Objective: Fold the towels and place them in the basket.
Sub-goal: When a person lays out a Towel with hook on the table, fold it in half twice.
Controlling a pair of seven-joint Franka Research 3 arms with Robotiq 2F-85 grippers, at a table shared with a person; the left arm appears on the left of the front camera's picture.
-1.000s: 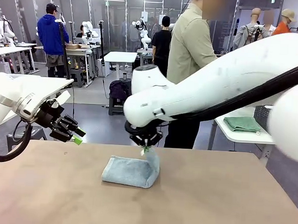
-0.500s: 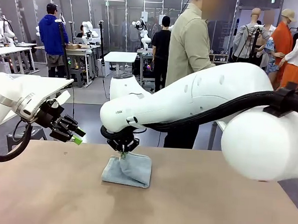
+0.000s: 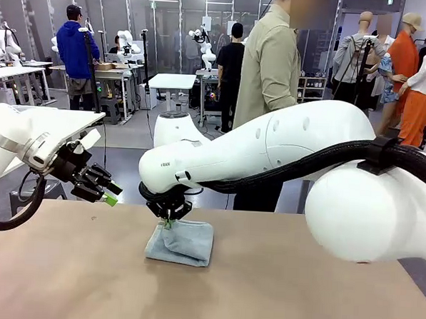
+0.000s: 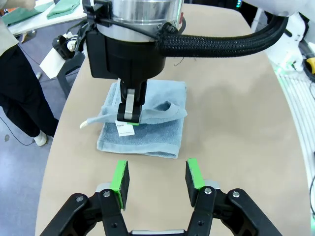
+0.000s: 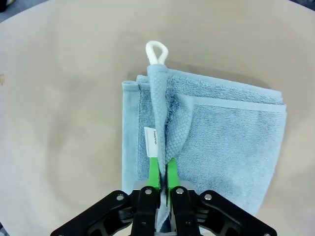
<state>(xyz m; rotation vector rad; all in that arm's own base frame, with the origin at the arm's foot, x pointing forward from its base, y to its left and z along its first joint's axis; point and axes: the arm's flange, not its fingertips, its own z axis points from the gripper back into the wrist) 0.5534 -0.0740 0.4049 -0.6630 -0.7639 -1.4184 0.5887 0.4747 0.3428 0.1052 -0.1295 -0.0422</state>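
Pinching the towel (image 5: 221, 142) in the right tool (image 5: 162, 163) to finish the fold (left tool (image 4: 156, 173) open, empty, nine o'clock).

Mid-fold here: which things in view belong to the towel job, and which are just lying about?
Job: pale blue towel; right gripper, pinching its raised fold; left gripper, open, apart from it.
Lying about: dark green folded towels, far off; person standing at the far side.

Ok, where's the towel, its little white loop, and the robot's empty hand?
towel (image 5: 221, 132), right wrist view, flat top layer.
white loop (image 5: 156, 60), right wrist view, its stem.
left gripper (image 4: 156, 172), left wrist view, midway between open fingertips.
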